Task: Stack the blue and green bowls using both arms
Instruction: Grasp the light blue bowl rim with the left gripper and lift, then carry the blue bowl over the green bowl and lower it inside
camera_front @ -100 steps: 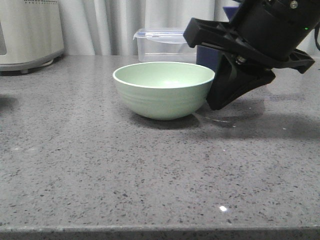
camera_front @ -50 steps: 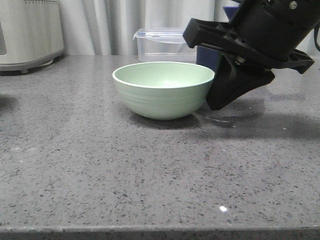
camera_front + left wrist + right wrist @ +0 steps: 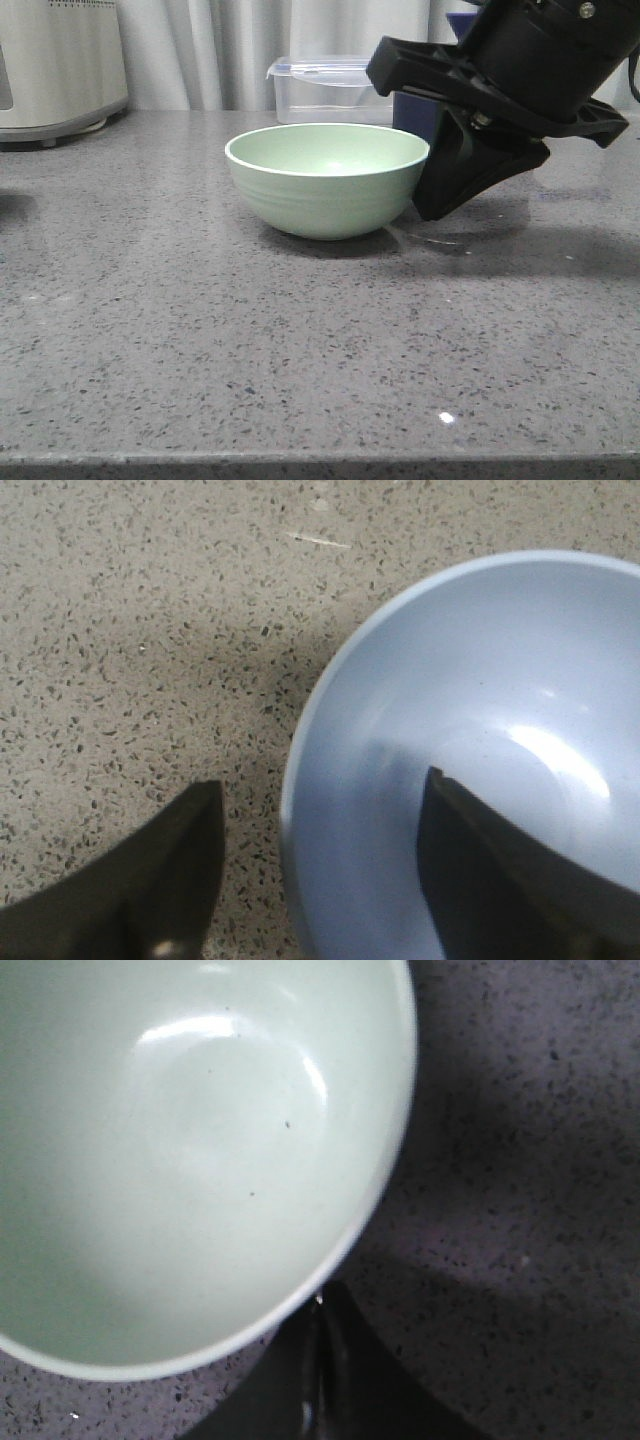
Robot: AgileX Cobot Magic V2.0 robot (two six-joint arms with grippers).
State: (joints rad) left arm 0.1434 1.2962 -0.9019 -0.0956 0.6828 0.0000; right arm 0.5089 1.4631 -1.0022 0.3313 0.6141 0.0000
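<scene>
On the counter (image 3: 150, 320), empty green bowl (image 3: 328, 178).

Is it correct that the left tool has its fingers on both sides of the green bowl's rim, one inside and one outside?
Not quite: the bowl is the wrong one. The left wrist view shows the left tool open around the rim of the blue bowl, one finger inside and one outside. The green bowl is beside the right tool, as the front view shows.
</scene>
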